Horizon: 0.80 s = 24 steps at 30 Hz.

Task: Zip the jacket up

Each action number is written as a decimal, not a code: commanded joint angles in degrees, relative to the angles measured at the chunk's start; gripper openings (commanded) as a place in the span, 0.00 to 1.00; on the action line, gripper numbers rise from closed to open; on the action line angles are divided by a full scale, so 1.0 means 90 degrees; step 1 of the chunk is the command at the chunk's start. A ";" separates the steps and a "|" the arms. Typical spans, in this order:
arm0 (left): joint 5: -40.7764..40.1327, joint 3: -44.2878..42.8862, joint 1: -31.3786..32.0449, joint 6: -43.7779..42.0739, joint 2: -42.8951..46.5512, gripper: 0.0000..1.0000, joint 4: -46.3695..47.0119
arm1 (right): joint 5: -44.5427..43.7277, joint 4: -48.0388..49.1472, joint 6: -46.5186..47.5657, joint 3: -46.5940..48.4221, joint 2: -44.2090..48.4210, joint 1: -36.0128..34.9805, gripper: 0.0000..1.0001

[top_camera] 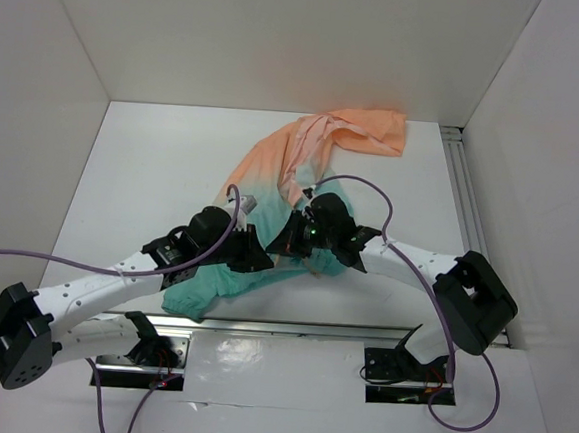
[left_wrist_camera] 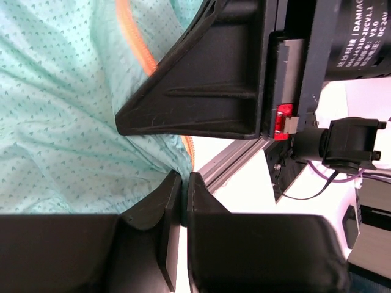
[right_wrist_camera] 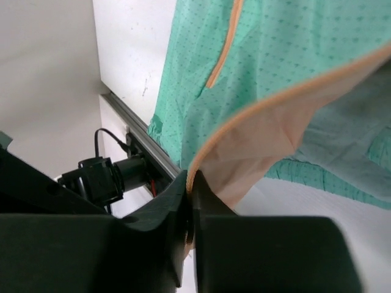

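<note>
Saw thin peach-to-teal fabric jacket (top_camera: 283,166) bunched from near edge of tabletop (top_camera: 141,185) toward far right corner, left gripper (left_wrist_camera: 183,183) and right gripper (right_wrist_camera: 190,183) each pinching its orange-trimmed edge. Probably risked shallow fingertip holds slipping under tension.

**A:** Where does the jacket lie?

**B:** The jacket (top_camera: 298,172) is spread on the table (top_camera: 153,166). Its near part is under both my tools, and the rest runs away ahead of them, ending beyond and to the right of my right tool (top_camera: 292,242).

**A:** And the tools themselves?

**B:** My left tool (top_camera: 259,257) sits just left of the right one, close beside it. A folded-over edge of the jacket runs in between the right tool's fingers (right_wrist_camera: 211,198). The zipper (left_wrist_camera: 131,36) comes down to the left tool's tips.

**A:** Behind them?

**B:** The rail (top_camera: 291,329) along the table's near edge lies just behind both tools, with the jacket's hem close to it.
</note>
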State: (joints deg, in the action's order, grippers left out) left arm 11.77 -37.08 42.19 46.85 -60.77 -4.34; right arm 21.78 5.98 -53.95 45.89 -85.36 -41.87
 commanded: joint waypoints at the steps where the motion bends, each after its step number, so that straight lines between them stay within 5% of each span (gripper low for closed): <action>1: 0.0108 -0.0167 0.0028 0.0058 0.0024 0.00 0.0228 | -0.0349 -0.0458 0.0214 0.0224 0.0313 0.0003 0.18; 3: 0.0108 -0.0167 0.0028 0.0058 -0.0034 0.00 0.0170 | -0.0768 -0.0984 0.0457 0.0418 0.0480 0.0003 0.30; 4: 0.0108 -0.0167 0.0028 0.0058 -0.0093 0.00 0.0170 | -0.0895 -0.1199 0.0535 0.0506 0.0558 0.0003 0.47; 10: 0.0050 -0.0167 -0.0088 0.0000 -0.0093 0.00 -0.0006 | -0.1394 -0.2860 0.1297 0.1044 0.1193 0.0130 0.76; 14: -0.0340 -0.0050 -0.0478 -0.0127 -0.0181 0.00 -0.0337 | -0.2077 -0.3223 0.1298 0.0587 0.1769 0.0130 0.74; 18: -0.0683 -0.0302 -0.1404 -0.0069 -0.0134 0.00 -0.1069 | -0.2644 -0.3398 0.1210 -0.0078 0.2111 0.0189 0.40; 20: -0.0683 -0.0459 -0.1669 -0.0127 0.0052 0.00 -0.1294 | -0.2820 -0.3603 0.1511 -0.0138 0.1927 0.0189 0.34; 22: -0.0771 -0.0801 -0.1934 -0.0186 0.0180 0.00 -0.1480 | -0.2976 -0.3779 0.1813 0.0076 0.1547 0.0189 0.34; 24: -0.0771 -0.1141 -0.2070 -0.0361 0.0180 0.00 -0.1685 | -0.2977 -0.3779 0.2097 0.0252 0.1167 0.0189 0.45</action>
State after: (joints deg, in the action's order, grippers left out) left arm 5.93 -41.32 24.93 46.24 -61.45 -17.47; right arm -1.52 -24.84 -40.16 45.58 -71.75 -40.45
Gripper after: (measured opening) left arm 0.170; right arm 0.413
